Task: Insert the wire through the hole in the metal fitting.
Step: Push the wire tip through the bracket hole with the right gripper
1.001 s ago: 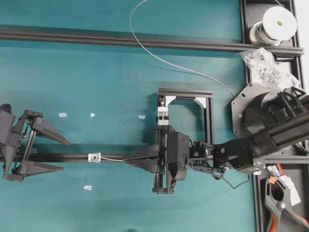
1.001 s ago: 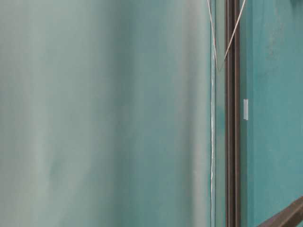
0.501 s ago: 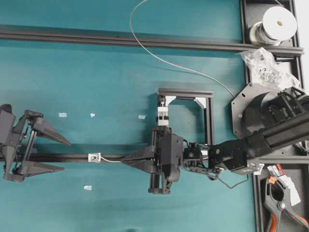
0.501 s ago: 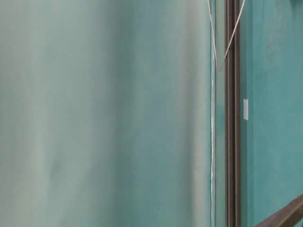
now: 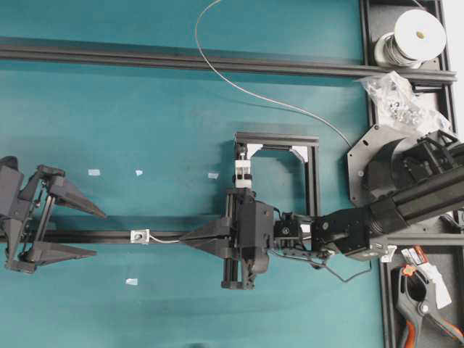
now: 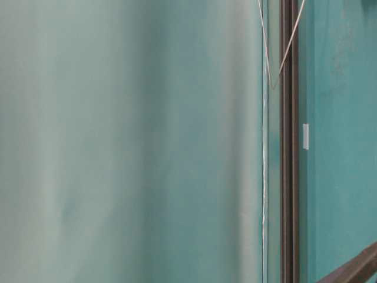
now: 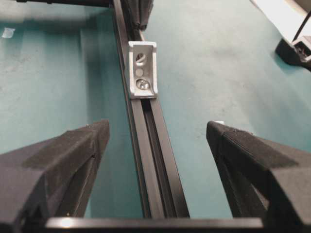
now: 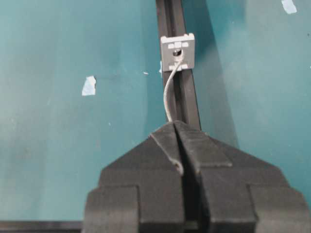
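Pressed together at the bottom of the right wrist view, the right gripper (image 8: 174, 127) pinches the wire (image 8: 168, 94), which arcs up to the hole (image 8: 176, 50) in the metal fitting (image 8: 178, 52) on the black rail (image 8: 187, 97). Bare teal mat (image 8: 73, 145) lies on both sides. Overhead, at far left, the left gripper (image 5: 85, 232) stands spread wide, straddling the rail, well apart from the fitting.

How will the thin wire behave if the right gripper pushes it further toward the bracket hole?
The wire probably buckles sideways: the free stretch already bows between the right gripper and the metal fitting. It seems springy, not limp, keeping a smooth arc across the table. Being thin, it may slip in the pads.
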